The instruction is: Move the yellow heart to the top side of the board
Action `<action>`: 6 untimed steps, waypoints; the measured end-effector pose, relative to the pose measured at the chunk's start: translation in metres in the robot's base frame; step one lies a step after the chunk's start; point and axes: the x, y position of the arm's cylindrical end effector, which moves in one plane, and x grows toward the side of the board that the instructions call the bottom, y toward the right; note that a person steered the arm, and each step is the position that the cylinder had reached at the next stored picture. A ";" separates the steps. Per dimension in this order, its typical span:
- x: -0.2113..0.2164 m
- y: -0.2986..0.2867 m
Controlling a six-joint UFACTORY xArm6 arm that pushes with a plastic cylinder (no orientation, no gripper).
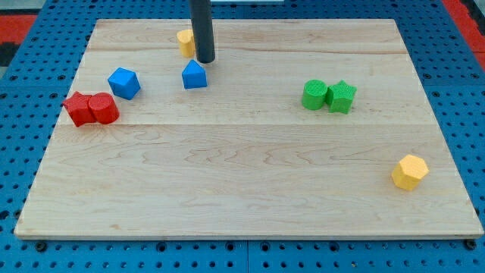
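Observation:
The yellow heart lies near the top edge of the wooden board, left of centre, partly hidden behind my rod. My tip rests on the board just right of and slightly below the heart, touching or nearly touching it. A blue triangular block sits just below the tip.
A blue cube lies at the left. A red star and a red cylinder touch at the far left. A green cylinder and a green star touch at the right. A yellow hexagon sits at the lower right.

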 end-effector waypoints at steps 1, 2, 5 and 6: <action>0.001 -0.019; 0.001 -0.037; -0.008 0.021; -0.037 -0.032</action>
